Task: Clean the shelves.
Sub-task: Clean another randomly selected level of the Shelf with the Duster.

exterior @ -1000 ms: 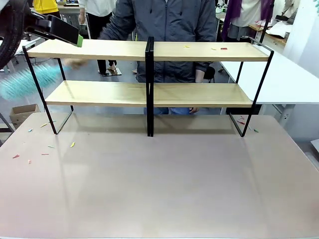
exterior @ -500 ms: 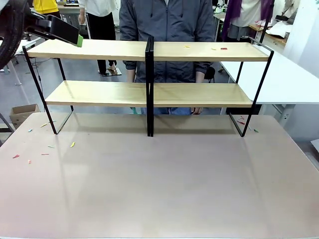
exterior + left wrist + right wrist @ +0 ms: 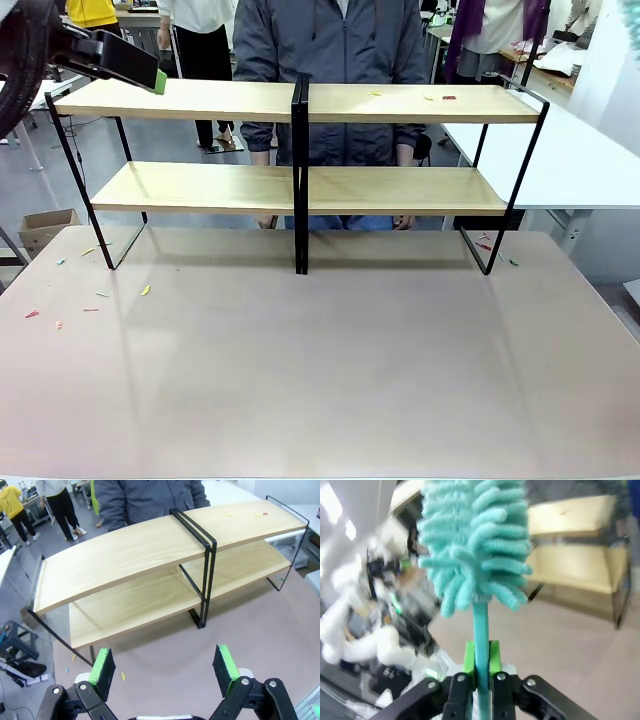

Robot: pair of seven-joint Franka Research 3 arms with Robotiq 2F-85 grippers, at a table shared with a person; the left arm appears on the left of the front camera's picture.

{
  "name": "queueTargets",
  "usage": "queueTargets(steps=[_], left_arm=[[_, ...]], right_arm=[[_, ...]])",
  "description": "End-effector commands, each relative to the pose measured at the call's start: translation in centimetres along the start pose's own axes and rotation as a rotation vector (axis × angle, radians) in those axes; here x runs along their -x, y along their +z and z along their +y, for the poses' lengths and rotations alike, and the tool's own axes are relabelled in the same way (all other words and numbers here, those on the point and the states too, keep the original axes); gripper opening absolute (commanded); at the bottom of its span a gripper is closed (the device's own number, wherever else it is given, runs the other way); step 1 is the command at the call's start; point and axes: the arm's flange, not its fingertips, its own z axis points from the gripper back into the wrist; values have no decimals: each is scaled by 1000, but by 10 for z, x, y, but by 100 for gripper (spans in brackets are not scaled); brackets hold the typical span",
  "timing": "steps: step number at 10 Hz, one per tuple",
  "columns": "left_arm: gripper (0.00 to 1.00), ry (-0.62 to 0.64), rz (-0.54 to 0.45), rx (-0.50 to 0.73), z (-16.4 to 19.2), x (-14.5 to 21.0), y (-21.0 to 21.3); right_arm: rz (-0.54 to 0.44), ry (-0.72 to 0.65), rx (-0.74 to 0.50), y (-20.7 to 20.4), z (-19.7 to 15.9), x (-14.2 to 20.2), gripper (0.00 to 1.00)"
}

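— Where did the shelves [image 3: 300, 105] sit, and what were the claws doing?

— The shelves stood on the tabletop [image 3: 320, 360], ahead of and below the left claw [image 3: 166, 667], which hung above their left end with its green pads [image 3: 104, 666] spread wide and nothing between them. In the right wrist view the right claw [image 3: 481, 662] was pressed together on the thin stem of a teal duster [image 3: 475, 545], with the shelves beyond its fluffy head, off to the right.

— How would the shelves handle?

— I judged them stiff: long light-wood boards on a thin black frame, with a central post [image 3: 299, 170]. Smooth wood would let the duster slide easily. The rack looked light for its width, so a hard sideways push might shift it on the tabletop.

— And the duster?

— Soft and light. Its chenille fingers would bend and give. The stem was slim and looked smooth, so it could twist in the grip if the head dragged hard.

— Where should it be held?

— Low on the stem, as it was, leaving the head free. The shelves needed no grasp at all, only light strokes toward the small scraps [image 3: 440, 97] on the top board's right half, far from the left claw.

— Anyone near?

— A person [image 3: 330, 50] stood just behind the shelves, across from both claws.
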Motion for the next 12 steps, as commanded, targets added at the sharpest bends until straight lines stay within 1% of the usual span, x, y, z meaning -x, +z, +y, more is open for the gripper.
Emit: queueTargets(steps=[1,2,3,4,5,6,7,8,9,10,11,12], left_arm=[[100,-1,-3,0,1,0,1],[100,-1,-3,0,1,0,1],[100,-1,-3,0,1,0,1],[100,-1,-3,0,1,0,1],[100,-1,-3,0,1,0,1],[100,-1,-3,0,1,0,1],[100,-1,-3,0,1,0,1],[100,-1,-3,0,1,0,1],[100,-1,-3,0,1,0,1],[100,-1,-3,0,1,0,1],[100,-1,-3,0,1,0,1],[100,-1,-3,0,1,0,1]], right_arm=[[244,194,-75,-99,55,-42,13],[342,297,-61,-151,85,-47,13],[405,365,-99,-176,104,-37,13],[275,177,-65,-111,69,-19,13],[275,177,-65,-111,69,-19,13],[410,288,-86,-175,115,-18,13],[465,255,0,-164,116,-7,13],[519,262,120,-175,128,-20,13],[599,281,264,-192,147,-44,13],[691,250,399,-207,163,-74,13],[759,189,480,-218,184,-101,13],[789,130,520,-228,191,-121,13]])
